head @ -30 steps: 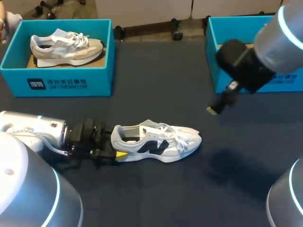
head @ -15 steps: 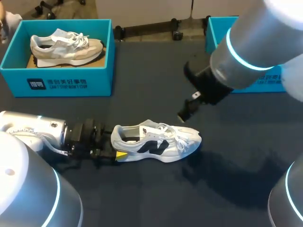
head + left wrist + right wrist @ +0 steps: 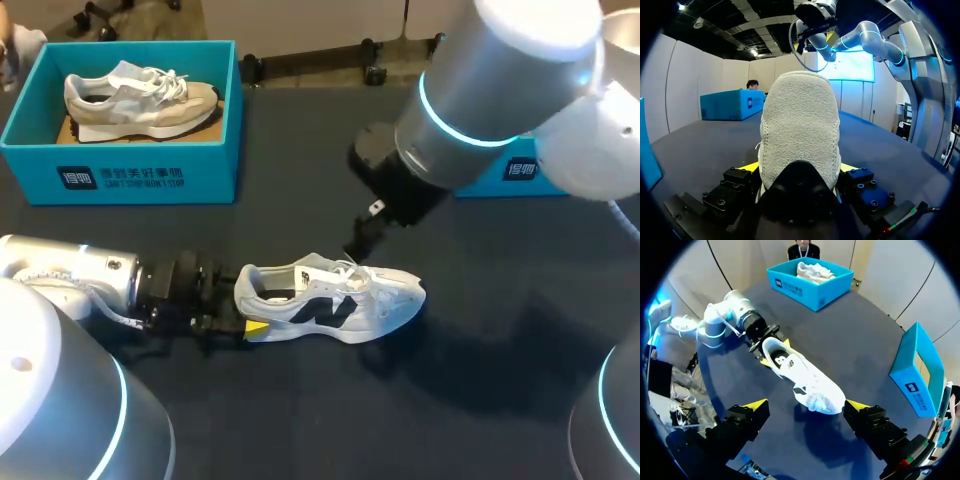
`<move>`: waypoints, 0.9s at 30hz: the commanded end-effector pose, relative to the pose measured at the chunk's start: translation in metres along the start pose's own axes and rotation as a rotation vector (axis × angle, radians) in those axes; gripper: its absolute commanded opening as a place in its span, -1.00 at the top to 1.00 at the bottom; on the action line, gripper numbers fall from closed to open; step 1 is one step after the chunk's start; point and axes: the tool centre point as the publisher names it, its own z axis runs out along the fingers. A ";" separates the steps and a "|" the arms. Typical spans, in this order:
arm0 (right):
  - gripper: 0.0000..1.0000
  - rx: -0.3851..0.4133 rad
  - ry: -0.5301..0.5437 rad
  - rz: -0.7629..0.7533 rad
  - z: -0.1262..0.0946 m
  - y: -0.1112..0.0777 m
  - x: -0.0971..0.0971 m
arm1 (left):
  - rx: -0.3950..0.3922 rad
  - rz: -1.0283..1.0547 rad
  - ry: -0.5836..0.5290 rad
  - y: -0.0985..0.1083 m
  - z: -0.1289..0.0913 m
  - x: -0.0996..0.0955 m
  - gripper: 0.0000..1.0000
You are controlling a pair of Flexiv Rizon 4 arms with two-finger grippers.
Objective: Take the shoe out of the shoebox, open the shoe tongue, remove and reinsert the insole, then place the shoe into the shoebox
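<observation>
A white sneaker with a dark logo (image 3: 330,300) lies on its sole on the dark table, toe to the right. My left gripper (image 3: 245,305) lies low on the table and is shut on the heel; in the left wrist view the heel (image 3: 800,130) fills the gap between both yellow tips. My right gripper (image 3: 354,248) hangs open well above the laces. In its own view the right gripper (image 3: 807,405) spreads wide, with the sneaker (image 3: 800,375) below and ahead of it and nothing between the fingers.
A blue shoebox (image 3: 130,175) at the back left holds a second, beige sneaker (image 3: 140,98). Another blue shoebox (image 3: 520,172) stands at the back right, mostly hidden by my right arm; the right wrist view shows this box (image 3: 917,370) standing upright.
My right arm has swung left from beside the right shoebox and now hangs over the sneaker's laces. The left arm and the sneaker have not moved.
</observation>
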 end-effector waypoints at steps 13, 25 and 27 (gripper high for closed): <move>-1.00 0.000 -0.080 0.235 0.044 0.015 0.016 | 0.000 0.000 -0.004 0.002 0.001 0.000 1.00; -1.00 0.014 -0.122 0.522 0.063 0.032 0.031 | 0.000 0.000 -0.004 0.002 0.001 0.000 1.00; -1.00 0.026 -0.114 0.551 0.069 0.035 0.036 | 0.000 0.000 -0.004 0.002 0.001 0.000 1.00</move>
